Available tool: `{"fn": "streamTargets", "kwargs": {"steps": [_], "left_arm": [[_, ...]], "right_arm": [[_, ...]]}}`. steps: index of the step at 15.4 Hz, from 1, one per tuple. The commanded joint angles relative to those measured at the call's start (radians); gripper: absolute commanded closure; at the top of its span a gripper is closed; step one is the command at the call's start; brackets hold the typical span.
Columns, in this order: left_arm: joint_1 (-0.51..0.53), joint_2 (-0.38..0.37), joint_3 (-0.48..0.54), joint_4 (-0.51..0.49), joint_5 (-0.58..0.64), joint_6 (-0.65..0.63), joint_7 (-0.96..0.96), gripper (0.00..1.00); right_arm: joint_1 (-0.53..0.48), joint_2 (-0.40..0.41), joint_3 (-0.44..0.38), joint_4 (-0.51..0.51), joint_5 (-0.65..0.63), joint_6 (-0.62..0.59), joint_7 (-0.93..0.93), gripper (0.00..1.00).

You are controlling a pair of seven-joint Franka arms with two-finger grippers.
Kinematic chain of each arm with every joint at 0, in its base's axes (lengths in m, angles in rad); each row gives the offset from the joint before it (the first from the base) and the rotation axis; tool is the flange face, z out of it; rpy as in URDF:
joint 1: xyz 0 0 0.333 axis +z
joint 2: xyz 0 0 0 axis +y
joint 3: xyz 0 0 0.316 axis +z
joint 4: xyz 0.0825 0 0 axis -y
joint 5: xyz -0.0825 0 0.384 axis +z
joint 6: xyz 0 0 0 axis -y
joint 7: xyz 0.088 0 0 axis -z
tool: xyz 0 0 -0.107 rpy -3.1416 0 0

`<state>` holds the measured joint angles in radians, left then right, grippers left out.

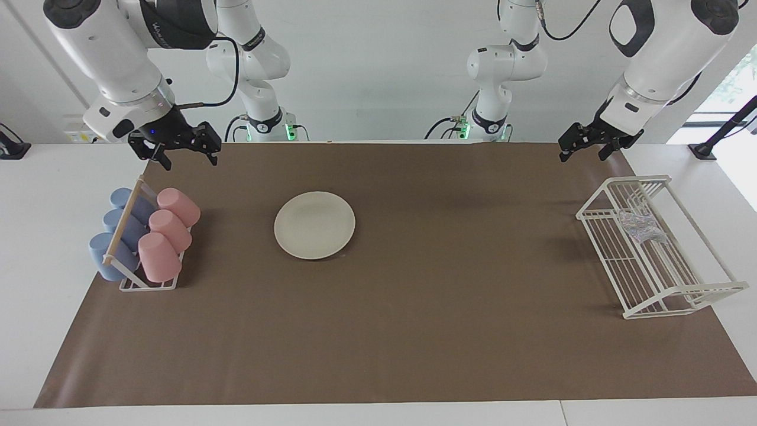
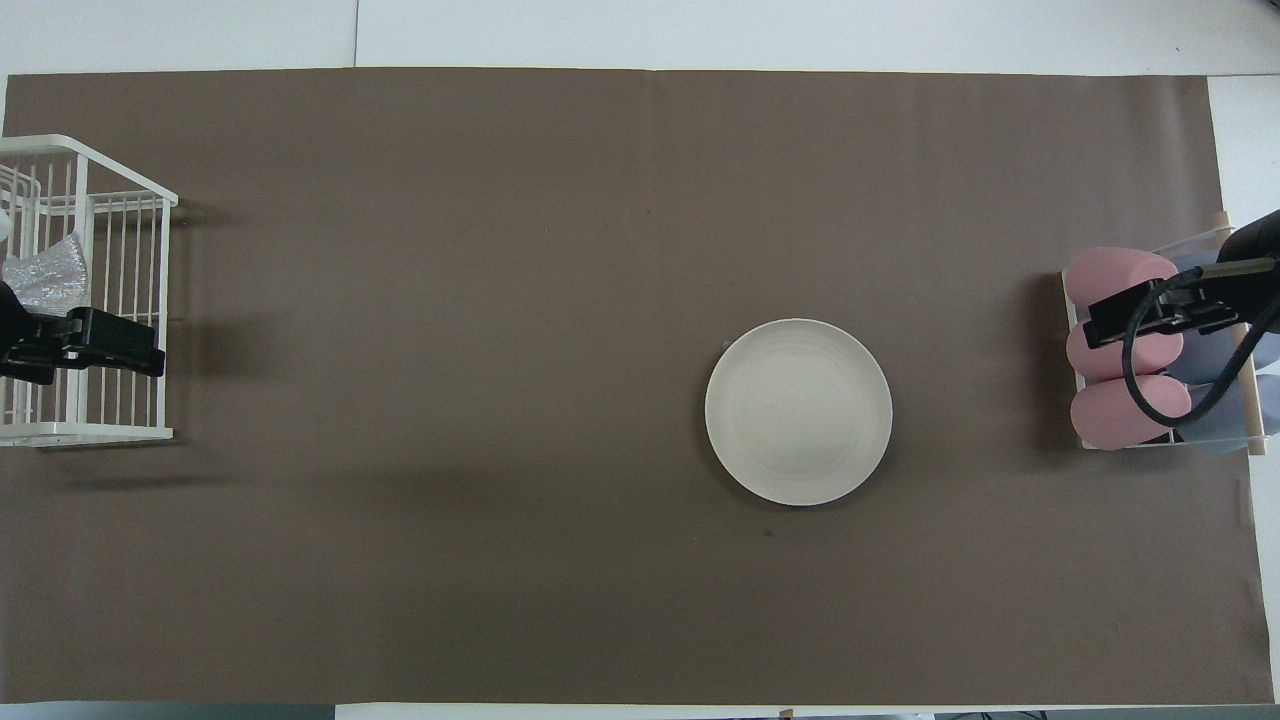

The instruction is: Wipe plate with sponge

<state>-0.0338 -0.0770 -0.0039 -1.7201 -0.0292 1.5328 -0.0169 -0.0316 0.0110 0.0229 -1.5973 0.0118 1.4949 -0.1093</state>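
Note:
The cream plate (image 1: 314, 225) (image 2: 798, 412) lies flat and bare on the brown mat, toward the right arm's end. The silvery mesh sponge (image 1: 641, 228) (image 2: 45, 280) lies inside a white wire basket (image 1: 680, 293) (image 2: 90, 145) at the left arm's end. My left gripper (image 1: 582, 155) (image 2: 95, 345) hangs open and empty, raised over the part of the basket nearest the robots, apart from the sponge. My right gripper (image 1: 189, 160) (image 2: 1150, 315) hangs open and empty, raised over the cup rack, away from the plate.
A rack with a wooden bar (image 1: 127, 219) holds three pink cups (image 1: 168, 234) (image 2: 1115, 350) and three blue cups (image 1: 133, 229) at the right arm's end. The brown mat (image 1: 414, 331) covers most of the white table.

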Motion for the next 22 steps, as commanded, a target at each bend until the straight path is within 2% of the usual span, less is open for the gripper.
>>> {"fn": "streamTargets", "kwargs": {"steps": [1, 12, 18, 22], "left_arm": [[0.006, -0.006, -0.005, -0.007, 0.012, 0.012, 0.015, 0.00], [0.020, -0.006, -0.001, -0.004, 0.009, 0.067, -0.011, 0.00], [0.021, -0.009, 0.002, -0.013, 0.031, 0.062, -0.002, 0.00], [-0.015, -0.015, -0.005, -0.036, 0.202, 0.058, -0.009, 0.00]], "right_arm": [[-0.001, -0.020, 0.006, -0.026, -0.016, 0.021, 0.013, 0.00], [0.002, -0.022, 0.008, -0.026, -0.015, 0.021, 0.066, 0.00], [0.030, -0.023, 0.012, -0.027, -0.015, 0.007, 0.400, 0.00], [0.044, -0.031, 0.014, -0.046, -0.015, 0.008, 0.563, 0.00]]}}
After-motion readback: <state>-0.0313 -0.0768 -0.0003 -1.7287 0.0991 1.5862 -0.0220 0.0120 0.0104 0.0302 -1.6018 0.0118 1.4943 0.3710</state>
